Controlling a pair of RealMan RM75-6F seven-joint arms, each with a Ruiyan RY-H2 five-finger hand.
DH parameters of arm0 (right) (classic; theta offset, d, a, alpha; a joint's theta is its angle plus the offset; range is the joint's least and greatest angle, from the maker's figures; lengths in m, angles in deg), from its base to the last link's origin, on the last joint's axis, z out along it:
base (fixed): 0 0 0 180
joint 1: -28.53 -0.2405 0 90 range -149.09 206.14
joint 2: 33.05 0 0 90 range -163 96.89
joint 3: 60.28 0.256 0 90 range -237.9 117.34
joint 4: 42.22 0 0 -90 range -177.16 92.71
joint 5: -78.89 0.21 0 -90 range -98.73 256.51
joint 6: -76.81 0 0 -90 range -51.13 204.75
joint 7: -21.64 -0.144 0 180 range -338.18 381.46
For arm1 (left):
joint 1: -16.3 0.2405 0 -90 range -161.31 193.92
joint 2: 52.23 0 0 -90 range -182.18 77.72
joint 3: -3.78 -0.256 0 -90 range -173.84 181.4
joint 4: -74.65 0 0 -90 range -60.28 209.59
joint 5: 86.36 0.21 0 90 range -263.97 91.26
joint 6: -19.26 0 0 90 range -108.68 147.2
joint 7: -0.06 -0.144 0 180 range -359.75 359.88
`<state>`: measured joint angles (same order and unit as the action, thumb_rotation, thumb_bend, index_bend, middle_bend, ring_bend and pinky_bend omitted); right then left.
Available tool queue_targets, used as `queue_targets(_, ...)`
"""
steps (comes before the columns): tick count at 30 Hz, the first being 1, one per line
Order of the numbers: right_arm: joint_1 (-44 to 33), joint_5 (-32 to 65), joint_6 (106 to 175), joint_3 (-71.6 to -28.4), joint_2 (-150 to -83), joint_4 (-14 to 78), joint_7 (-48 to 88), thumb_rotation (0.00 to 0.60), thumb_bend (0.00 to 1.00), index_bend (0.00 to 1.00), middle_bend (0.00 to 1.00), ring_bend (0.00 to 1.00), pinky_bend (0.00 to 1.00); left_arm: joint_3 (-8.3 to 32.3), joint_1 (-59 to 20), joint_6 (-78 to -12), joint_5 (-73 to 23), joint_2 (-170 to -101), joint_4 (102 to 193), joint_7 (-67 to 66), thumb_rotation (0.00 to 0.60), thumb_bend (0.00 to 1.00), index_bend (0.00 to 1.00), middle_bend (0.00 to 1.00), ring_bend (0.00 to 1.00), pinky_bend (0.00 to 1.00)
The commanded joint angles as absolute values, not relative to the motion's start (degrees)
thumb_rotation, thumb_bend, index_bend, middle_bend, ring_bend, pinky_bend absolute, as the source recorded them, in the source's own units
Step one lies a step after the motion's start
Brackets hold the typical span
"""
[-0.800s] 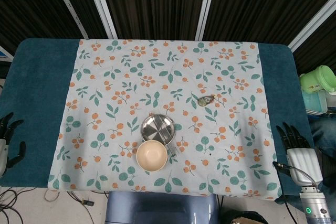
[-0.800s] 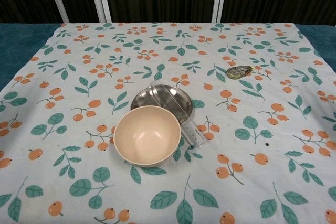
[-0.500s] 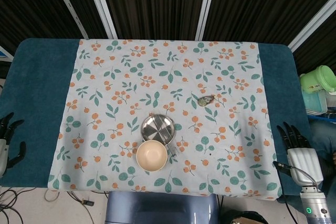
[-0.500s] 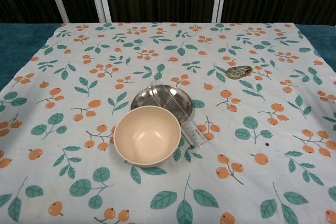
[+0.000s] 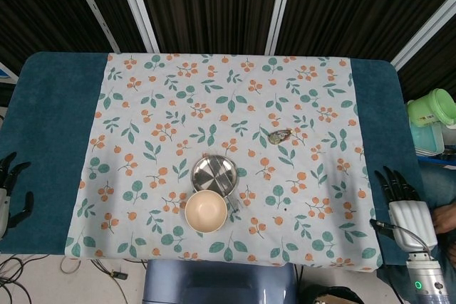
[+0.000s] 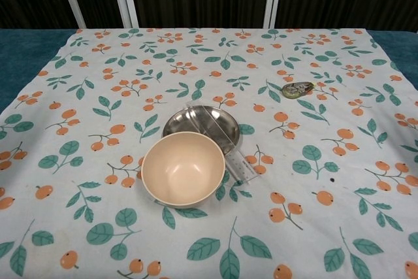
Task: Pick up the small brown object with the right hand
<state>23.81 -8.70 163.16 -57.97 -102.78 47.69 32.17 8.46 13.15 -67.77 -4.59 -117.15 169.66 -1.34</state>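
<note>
The small brown object [image 5: 280, 135] lies on the patterned cloth, right of centre; in the chest view the small brown object [image 6: 297, 89] sits at the upper right. My right hand [image 5: 400, 202] is held above the table's right front edge, fingers apart and holding nothing, far from the object. At the left front edge my left hand [image 5: 10, 189] is only partly in frame, fingers spread, nothing in it. Neither hand appears in the chest view.
A steel plate [image 5: 214, 173] with a clear ruler [image 6: 226, 149] across it sits near the front centre, with a cream bowl [image 5: 206, 211] touching its near side. A green cup [image 5: 434, 107] stands on a container off the table's right side.
</note>
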Motion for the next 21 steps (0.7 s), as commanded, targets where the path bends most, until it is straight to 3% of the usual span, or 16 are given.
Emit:
queue_targets(1, 23.8, -8.6, 163.1, -57.9, -102.7, 47.8, 32.1, 0.600, 0.19, 0.00, 0.00, 0.07, 0.24, 8.5, 13.1, -67.8, -4.6, -117.2, 169.6, -1.4, 0.600, 0.50, 0.17, 0.04, 0.04, 0.00)
queue_targets(4, 23.5, -9.0, 162.2, -58.2, -102.7, 48.0, 31.9, 0.600, 0.19, 0.00, 0.00, 0.07, 0.24, 8.4, 13.2, -67.8, -4.6, -117.3, 169.9, -1.3, 0.600, 0.50, 0.17, 0.04, 0.04, 0.00)
queue_targets(8, 20.3, -8.8, 155.7, -58.7, -101.0, 49.6, 31.6, 0.600, 0.19, 0.00, 0.00, 0.07, 0.24, 8.5, 13.1, -67.7, -4.7, -117.2, 170.2, -1.1, 0.600, 0.50, 0.17, 0.04, 0.04, 0.00)
queue_targets(17, 6.1, 2.6, 135.2, -50.3, -98.6, 50.8, 28.0, 0.600, 0.19, 0.00, 0.03, 0.08, 0.24, 8.7, 13.0, -67.0, -5.4, -116.8, 171.0, -0.4, 0.600, 0.50, 0.17, 0.04, 0.04, 0.00)
queue_targets(21, 2.3, 6.0, 131.2, -48.5, -99.6, 50.1, 30.1, 0.600, 0.19, 0.00, 0.03, 0.08, 0.24, 8.9, 12.9, -66.9, -5.6, -116.6, 171.3, -0.6, 0.600, 0.50, 0.17, 0.04, 0.04, 0.00)
